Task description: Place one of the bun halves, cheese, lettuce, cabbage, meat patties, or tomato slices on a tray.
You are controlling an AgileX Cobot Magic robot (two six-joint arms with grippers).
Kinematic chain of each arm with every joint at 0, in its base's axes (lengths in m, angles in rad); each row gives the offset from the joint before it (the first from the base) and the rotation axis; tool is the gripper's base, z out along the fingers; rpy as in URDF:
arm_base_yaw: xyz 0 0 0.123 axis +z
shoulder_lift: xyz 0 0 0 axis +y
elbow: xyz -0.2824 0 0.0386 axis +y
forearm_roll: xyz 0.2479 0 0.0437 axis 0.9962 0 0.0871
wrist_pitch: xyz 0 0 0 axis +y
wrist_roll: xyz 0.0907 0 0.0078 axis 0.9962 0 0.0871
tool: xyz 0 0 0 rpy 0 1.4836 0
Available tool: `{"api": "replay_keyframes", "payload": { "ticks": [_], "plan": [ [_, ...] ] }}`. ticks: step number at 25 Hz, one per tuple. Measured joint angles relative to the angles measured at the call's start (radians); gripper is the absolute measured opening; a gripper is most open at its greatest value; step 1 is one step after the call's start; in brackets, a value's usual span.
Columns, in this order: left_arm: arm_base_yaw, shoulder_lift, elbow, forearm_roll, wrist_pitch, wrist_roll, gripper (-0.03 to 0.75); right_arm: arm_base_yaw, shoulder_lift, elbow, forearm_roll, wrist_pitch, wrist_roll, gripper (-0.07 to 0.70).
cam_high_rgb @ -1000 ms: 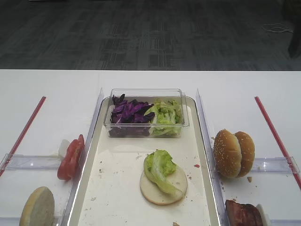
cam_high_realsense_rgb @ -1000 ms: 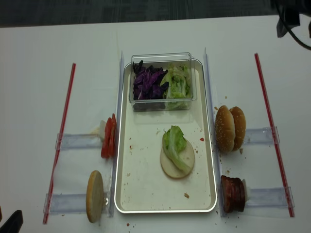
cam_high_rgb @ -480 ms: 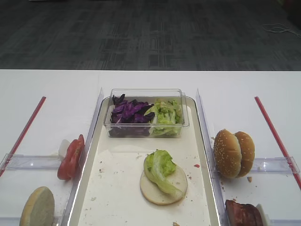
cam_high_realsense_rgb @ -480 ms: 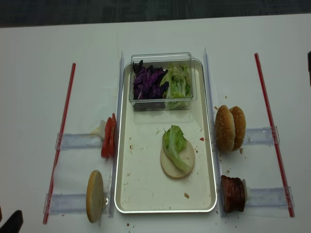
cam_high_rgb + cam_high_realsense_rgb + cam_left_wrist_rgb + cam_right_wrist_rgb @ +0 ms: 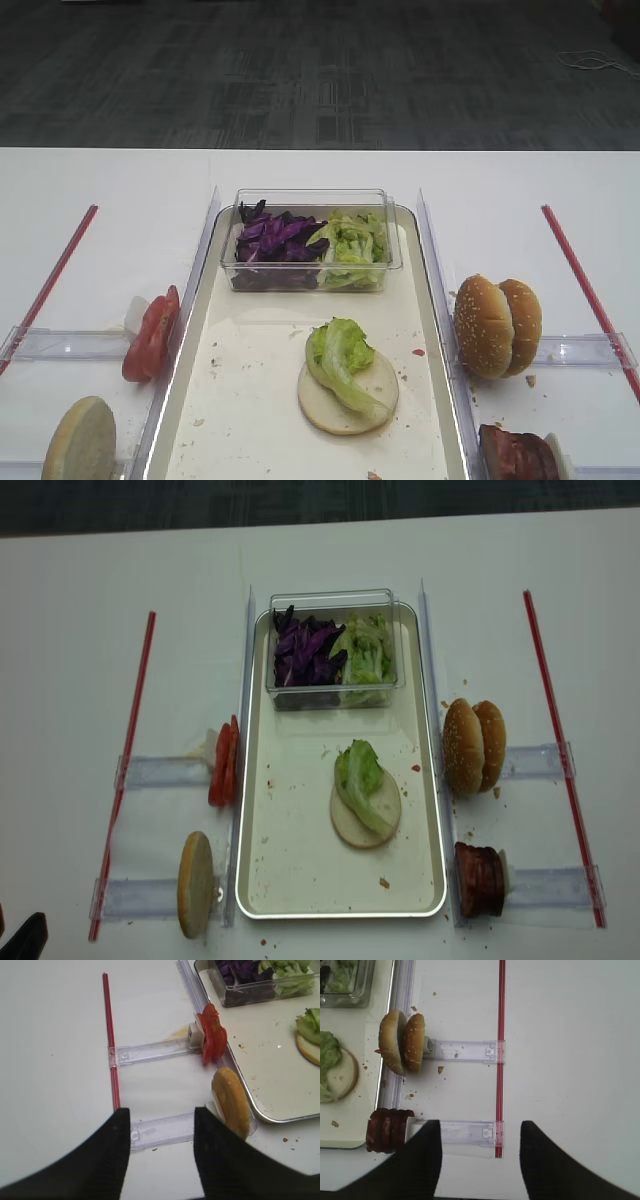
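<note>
Right wrist view: we are finding the right gripper (image 5: 480, 1132) parted and empty, hovering beside the meat patties (image 5: 387, 1130) racked upright along the tray (image 5: 350, 1139)'s right edge, presumably for easy picking.

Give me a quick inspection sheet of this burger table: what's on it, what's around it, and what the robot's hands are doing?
Surface: white table, crumbs near the tray.
Job's things: tray holds a flat bun half with a lettuce leaf on it. Tomato slices and another bun half stand on edge left of the tray; sesame bun halves and meat patties on the right.
Clutter: clear tub of cabbage and lettuce at the tray's far end; red strips and clear rails at the sides.
Grippers: left tool and right tool both open, holding nothing.
Cables: one on the floor.
Surroundings: dark carpet.
</note>
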Motion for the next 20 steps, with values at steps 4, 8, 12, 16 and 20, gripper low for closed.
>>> {"api": "replay_keyframes", "payload": {
  "ticks": [4, 8, 12, 16, 20],
  "plan": [
    [0.000, 0.000, 0.000, 0.000, 0.000, 0.000, 0.309, 0.000, -0.116, 0.068, 0.000, 0.002, 0.000, 0.403],
    [0.000, 0.000, 0.000, 0.000, 0.000, 0.000, 0.309, 0.000, -0.244, 0.130, 0.000, 0.006, 0.000, 0.403],
    [0.000, 0.000, 0.000, 0.000, 0.000, 0.000, 0.309, 0.000, -0.372, 0.191, 0.000, 0.010, -0.007, 0.403],
    [0.000, 0.000, 0.000, 0.000, 0.000, 0.000, 0.309, 0.000, -0.480, 0.260, 0.000, 0.014, -0.016, 0.403],
    [0.000, 0.000, 0.000, 0.000, 0.000, 0.000, 0.309, 0.000, -0.552, 0.314, 0.000, 0.015, -0.033, 0.403]
  ]
}}
